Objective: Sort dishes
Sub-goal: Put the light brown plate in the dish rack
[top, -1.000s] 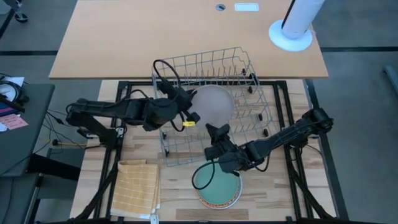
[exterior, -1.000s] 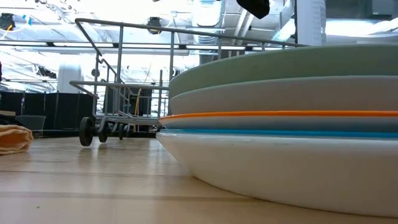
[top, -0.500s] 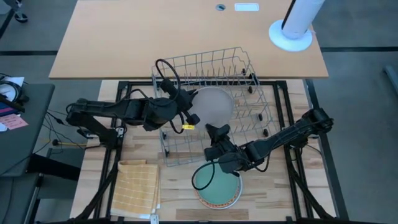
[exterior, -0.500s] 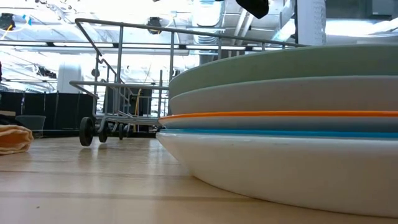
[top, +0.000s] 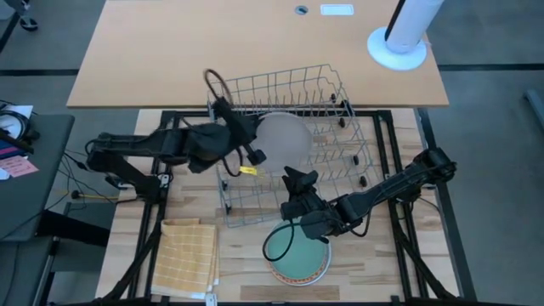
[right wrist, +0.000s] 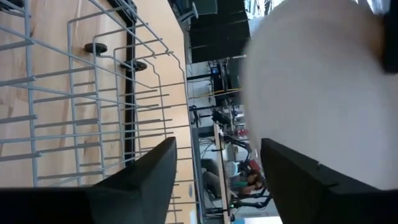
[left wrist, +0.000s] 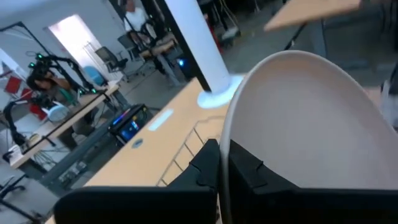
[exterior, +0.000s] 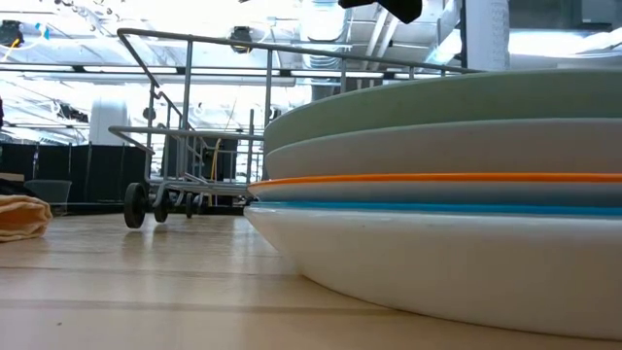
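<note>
My left gripper (top: 249,153) is shut on a beige-grey plate (top: 280,140) held over the grey wire rack (top: 293,136). The same plate fills the right part of the left wrist view (left wrist: 305,124). My right gripper (top: 299,180) stands open just off the plate's near edge, touching nothing. Its wrist view shows wide-spread fingers (right wrist: 214,180) and the blurred plate (right wrist: 311,81) ahead. A stack of plates (top: 297,253), pale teal-green on top, rests on the wooden table near its front edge. The low view shows the stack (exterior: 447,194) with orange and blue rims. My left gripper pinches the plate's rim (left wrist: 222,149) on its left side, one finger on each face. The fingers (left wrist: 249,171) come from the table's left. The plate is tilted above the rack's floor; I cannot tell whether its lower edge touches the wires.
A yellow checked cloth (top: 189,255) lies at the near left of the table. The rack's upright tines (right wrist: 93,93) stand close under both grippers. A tan desk (top: 255,51) with a white post base (top: 398,47) lies beyond the far edge.
My right gripper has opened beside the plate's near rim and stayed in place. My left gripper has carried the plate a little toward the table's far-left, over the rack.
</note>
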You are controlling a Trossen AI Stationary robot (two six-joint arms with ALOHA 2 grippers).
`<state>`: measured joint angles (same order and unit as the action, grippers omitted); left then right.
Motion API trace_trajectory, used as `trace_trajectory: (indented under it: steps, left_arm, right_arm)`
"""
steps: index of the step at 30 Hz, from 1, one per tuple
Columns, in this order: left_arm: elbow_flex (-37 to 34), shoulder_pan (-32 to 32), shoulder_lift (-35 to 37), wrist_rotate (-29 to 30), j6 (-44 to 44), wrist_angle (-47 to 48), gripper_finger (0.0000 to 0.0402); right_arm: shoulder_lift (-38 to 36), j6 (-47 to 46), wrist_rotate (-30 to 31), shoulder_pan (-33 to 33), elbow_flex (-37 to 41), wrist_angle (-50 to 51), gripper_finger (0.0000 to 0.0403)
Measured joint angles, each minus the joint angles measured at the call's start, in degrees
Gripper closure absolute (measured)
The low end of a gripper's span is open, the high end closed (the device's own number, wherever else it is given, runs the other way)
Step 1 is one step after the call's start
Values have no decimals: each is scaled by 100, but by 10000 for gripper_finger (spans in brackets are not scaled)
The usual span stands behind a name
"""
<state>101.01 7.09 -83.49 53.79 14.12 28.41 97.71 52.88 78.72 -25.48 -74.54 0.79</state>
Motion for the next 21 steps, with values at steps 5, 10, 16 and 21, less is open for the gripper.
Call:
trace_trajectory:
  steps: [5,10,16,21]
  left_arm:
    - [306,0,302,-95,182,-60,401]
    - [414,0,653,-97,697,-370,401]
    - [416,0,1090,-225,1143,-604,401]
    - [416,0,1277,-108,1393,-406,401]
  right_arm:
    - [0,10,-41,-73,0,1,164]
    - [0,175,-310,-212,0,65,164]
    - [0,257,-234,-273,0,66,164]
    - [-182,145,130,-395,0,45,169]
